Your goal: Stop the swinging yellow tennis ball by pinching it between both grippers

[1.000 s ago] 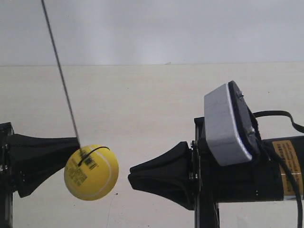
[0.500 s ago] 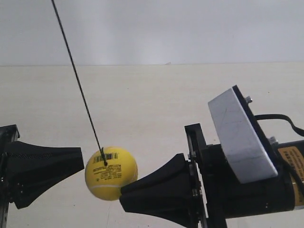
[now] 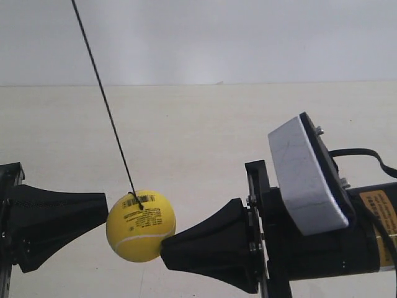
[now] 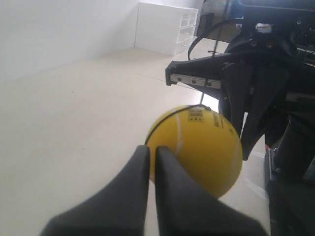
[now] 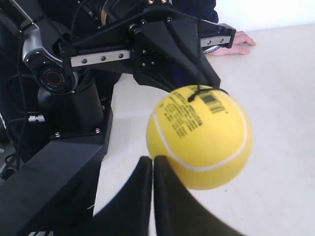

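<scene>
The yellow tennis ball (image 3: 141, 226) hangs low on a slanting black string (image 3: 105, 105), barcode up. It sits between two black horn-shaped grippers. The tip of the gripper at the exterior view's left (image 3: 107, 208) meets the ball's side. The gripper at the exterior view's right (image 3: 164, 245), which carries a grey block (image 3: 304, 177), presses the ball's lower opposite side. In the left wrist view the ball (image 4: 197, 147) lies just beside my shut left gripper (image 4: 152, 150). The right wrist view shows the ball (image 5: 199, 137) against my shut right gripper (image 5: 152, 160).
A pale tabletop (image 3: 198, 136) runs back to a white wall. White drawers (image 4: 167, 27) stand far off. A person's hand (image 5: 241, 39) rests on the table behind the opposite arm (image 5: 167, 49). A black cable (image 3: 360, 152) loops off the arm at the exterior view's right.
The ball swung from the horn at the exterior view's left toward the middle. The arm at the exterior view's right advanced to meet it, and the ball now sits touched from both sides.
</scene>
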